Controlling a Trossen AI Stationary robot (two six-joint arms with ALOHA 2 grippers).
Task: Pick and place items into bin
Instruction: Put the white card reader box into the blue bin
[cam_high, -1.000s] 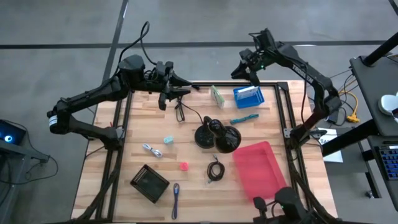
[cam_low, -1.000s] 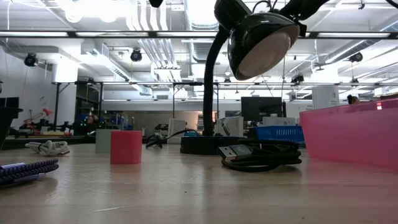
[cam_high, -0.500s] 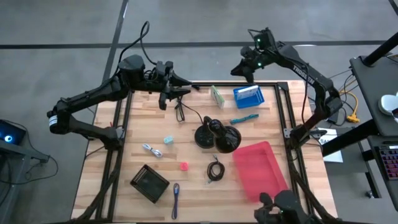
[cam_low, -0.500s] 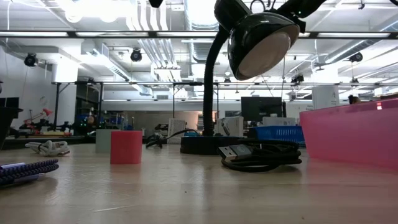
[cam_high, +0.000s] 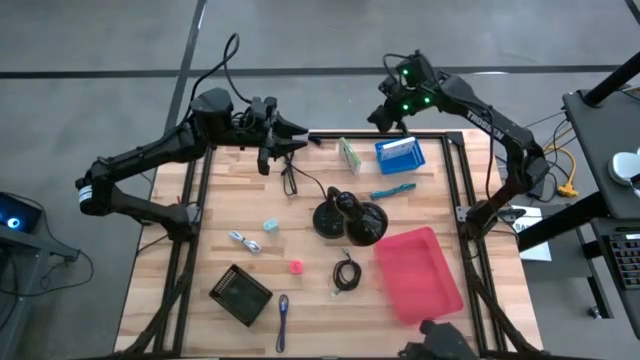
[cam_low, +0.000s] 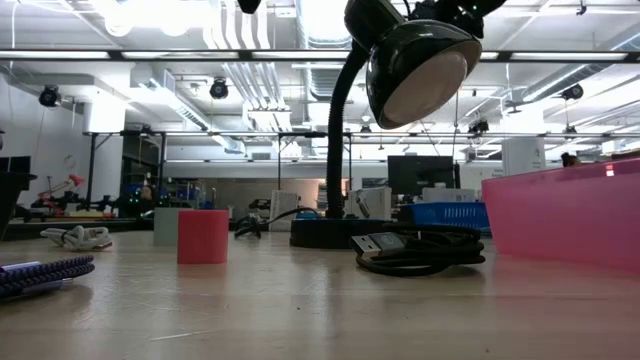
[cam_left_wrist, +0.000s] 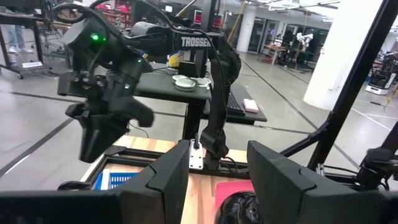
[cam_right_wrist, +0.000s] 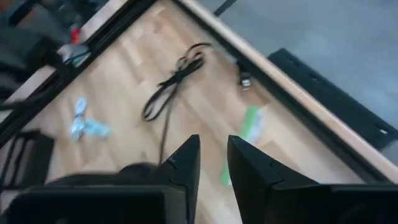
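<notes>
My right gripper hovers open with a narrow gap over the table's far edge, beside the blue basket and just beyond the green-white packet. My left gripper waits open above the far edge, left of the packet. Lying flat on the table are the teal marker, pale-blue cube, pink cube, bundled white cable, coiled black cable and bundled purple-blue braided cable. The pink bin stands near the right front.
A black desk lamp stands mid-table between the items and the pink bin. A thin black cord runs from it toward the far edge. A black box sits near the front left. Black frame rails line the table's sides.
My right gripper has sunk slightly at about the same place by the table's far edge, turning as it went. The left arm and all the items have stayed where they were.
</notes>
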